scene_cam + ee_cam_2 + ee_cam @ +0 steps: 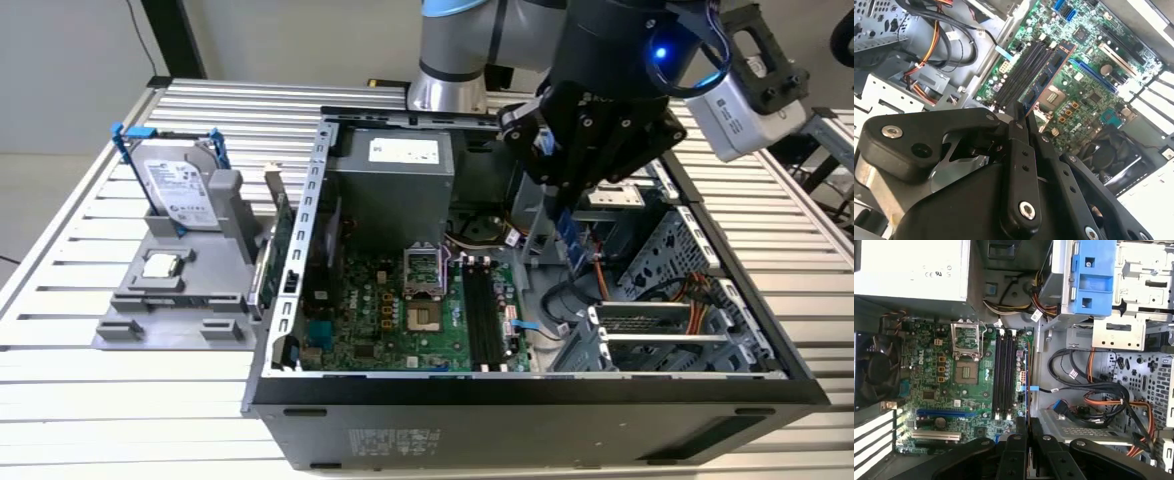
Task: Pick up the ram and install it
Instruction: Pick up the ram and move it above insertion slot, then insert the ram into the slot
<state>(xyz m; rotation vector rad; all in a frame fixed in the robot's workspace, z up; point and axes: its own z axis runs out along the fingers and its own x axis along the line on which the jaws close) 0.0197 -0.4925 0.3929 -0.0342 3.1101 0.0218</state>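
Plainly the pincer [1019, 114] gripped the ram [1050, 70], its length parallel to the memory slots [1021, 70], hovering high above and off to one side of them.

An open black computer case [534, 405] lies on a slatted metal table [80, 400], its green motherboard [387, 320] facing up beside a grey power supply [394, 195]. On the exterior view's left, a grey holder [147, 325] carries a silver hard drive [180, 190] (standing upright) and a small square CPU chip [162, 265].
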